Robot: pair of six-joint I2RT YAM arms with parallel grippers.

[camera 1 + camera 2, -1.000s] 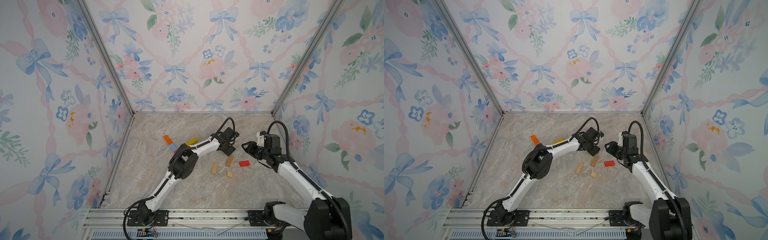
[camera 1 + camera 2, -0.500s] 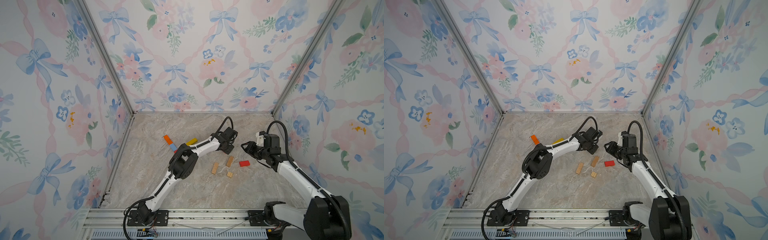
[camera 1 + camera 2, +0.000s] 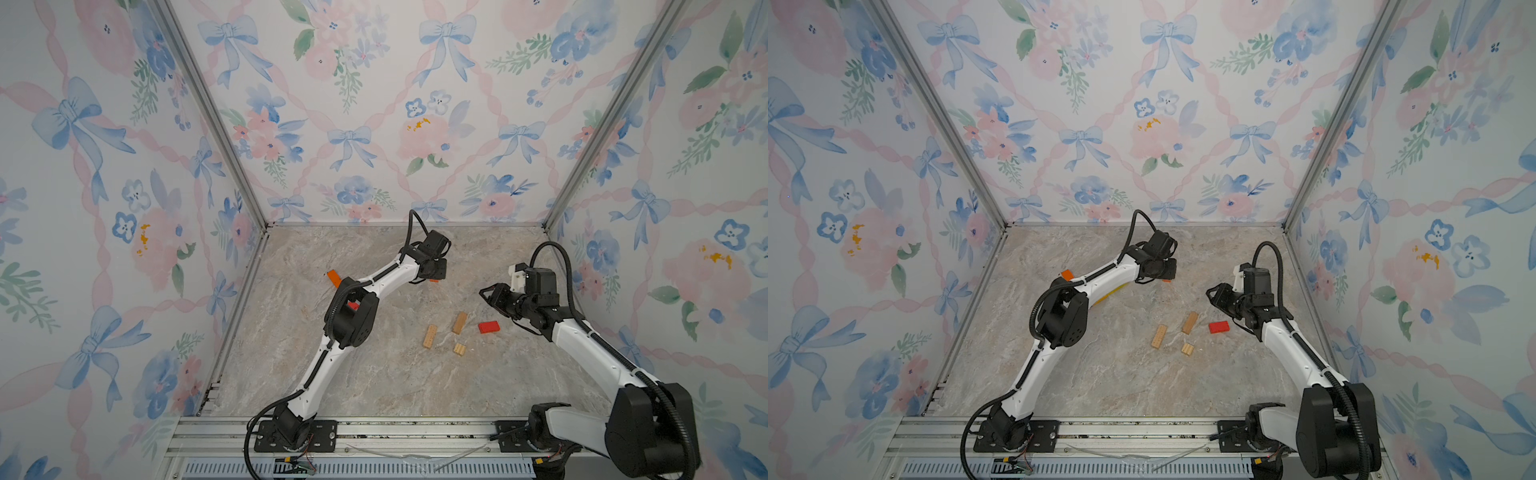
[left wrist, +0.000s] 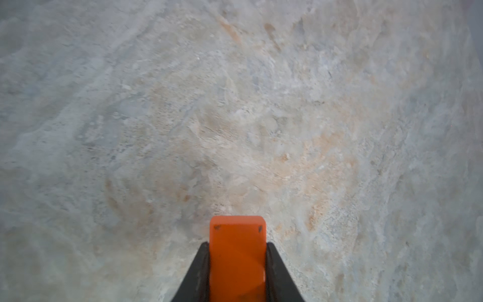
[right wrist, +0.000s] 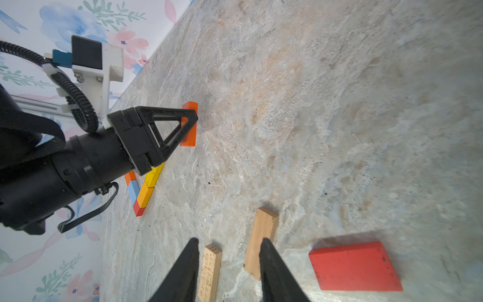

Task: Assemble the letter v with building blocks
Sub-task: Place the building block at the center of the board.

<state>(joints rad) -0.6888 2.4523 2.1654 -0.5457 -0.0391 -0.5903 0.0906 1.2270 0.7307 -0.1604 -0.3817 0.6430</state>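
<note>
Between the jaws of the left gripper (image 4: 237, 244): orange block (image 4: 237, 261), now clamped; jaws stood wider a second ago. Pick looks secured; partial V (image 5: 147, 188) lies back under its forearm. Right gripper (image 5: 229, 239) parted, empty, above the tan blocks (image 5: 258, 224).

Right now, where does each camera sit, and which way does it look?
Top views: high in front, looking down at the table; left arm and right arm show whole.
Left wrist: above the left claw, facing down; it clamps an orange block.
Right wrist: behind the open right claw, facing the left arm across the table; red block near.
Shared: both wrist views show the orange block.
</note>
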